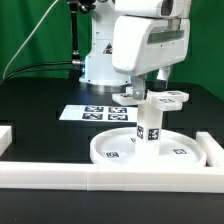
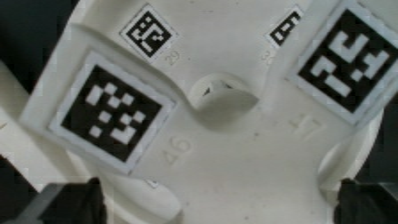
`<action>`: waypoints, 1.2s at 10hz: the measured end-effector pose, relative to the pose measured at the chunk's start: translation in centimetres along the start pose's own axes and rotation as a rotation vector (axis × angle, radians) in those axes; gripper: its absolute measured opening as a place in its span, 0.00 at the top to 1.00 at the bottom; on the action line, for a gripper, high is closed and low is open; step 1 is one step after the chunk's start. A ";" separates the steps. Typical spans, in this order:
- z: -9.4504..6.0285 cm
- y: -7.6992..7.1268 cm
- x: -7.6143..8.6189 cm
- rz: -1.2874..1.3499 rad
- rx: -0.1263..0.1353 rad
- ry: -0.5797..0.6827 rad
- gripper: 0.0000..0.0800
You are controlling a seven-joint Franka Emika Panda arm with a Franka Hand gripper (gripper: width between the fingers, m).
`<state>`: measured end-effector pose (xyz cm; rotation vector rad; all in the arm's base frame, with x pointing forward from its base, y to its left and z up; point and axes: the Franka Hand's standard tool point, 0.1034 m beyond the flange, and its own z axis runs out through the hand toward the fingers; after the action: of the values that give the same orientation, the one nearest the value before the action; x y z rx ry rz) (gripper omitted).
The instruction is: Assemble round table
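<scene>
Three white parts sit stacked under me. Lowest is the large rimmed round disc (image 1: pixel 112 148), flat on the black table (image 1: pixel 40 100), close against the long white border bar (image 1: pixel 110 178) that runs along the near edge. Standing upright on the disc's middle is the short thick square-sided post (image 1: pixel 148 128), a black-and-white tag on its side. On top of the post sits the four-armed cross piece (image 1: pixel 152 99), its arms level, each carrying a tag.

My gripper (image 1: pixel 145 82) hangs directly over the cross piece, jaws spread wide and holding nothing. From the exterior view I cannot tell whether my fingertips touch the cross piece.

Wrist view: cross piece (image 2: pixel 214 110) fills nearly the whole picture, close up. Two large tags on neighbouring arms, two smaller ones further off, a small round boss in the gap between those arms. My dark fingertips (image 2: pixel 107 200) show blurred at the edge, well apart, one on each side of the hub.

Beyond the stack, toward the arm's base, the marker board (image 1: pixel 95 113) lies flat on the table. Green backdrop behind.
</scene>
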<state>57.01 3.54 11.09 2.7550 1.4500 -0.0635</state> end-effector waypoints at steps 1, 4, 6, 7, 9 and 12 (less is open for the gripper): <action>0.0 0.0 -0.1 0.002 0.001 -0.001 0.19; 0.0 0.1 -0.2 0.012 0.002 -0.001 0.19; 0.0 0.1 -0.2 0.013 0.002 -0.002 0.19; 0.0 0.1 -0.3 0.013 0.002 -0.002 0.19; -0.3 -0.1 0.2 -0.015 -0.004 0.000 0.19; -0.4 -0.5 0.8 -0.045 -0.010 -0.004 0.19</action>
<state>57.03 4.48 11.40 2.7130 1.5077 -0.0628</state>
